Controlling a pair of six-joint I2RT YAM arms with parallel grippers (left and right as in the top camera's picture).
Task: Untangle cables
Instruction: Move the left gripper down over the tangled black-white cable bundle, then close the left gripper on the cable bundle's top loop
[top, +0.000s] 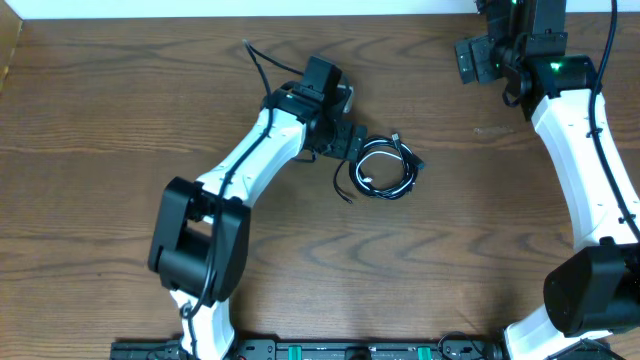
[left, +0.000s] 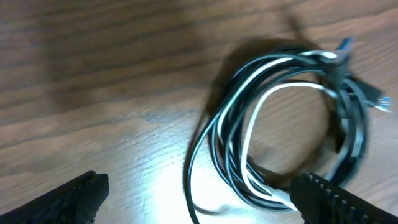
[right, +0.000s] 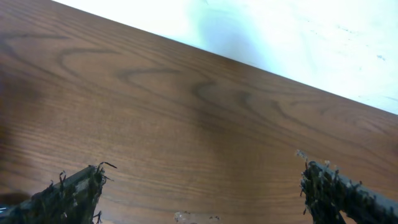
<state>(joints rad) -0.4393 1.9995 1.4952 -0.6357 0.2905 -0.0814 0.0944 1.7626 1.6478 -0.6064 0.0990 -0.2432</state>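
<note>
The cables (top: 385, 168) lie coiled together on the wooden table, black cord and white cord wound in one loop with small plug ends at its upper right. In the left wrist view the coil (left: 292, 124) fills the right half, with a blue-tipped plug at top right. My left gripper (top: 348, 140) is open just left of the coil; its fingertips (left: 202, 199) hover above the coil's upper left edge without closing on it. My right gripper (top: 480, 58) is open and empty at the far right back of the table, over bare wood (right: 199, 193).
A thin black cord (top: 262, 68) runs along the left arm near the back of the table. The table's far edge meets a white wall (right: 298, 37). The arm bases stand at the front edge.
</note>
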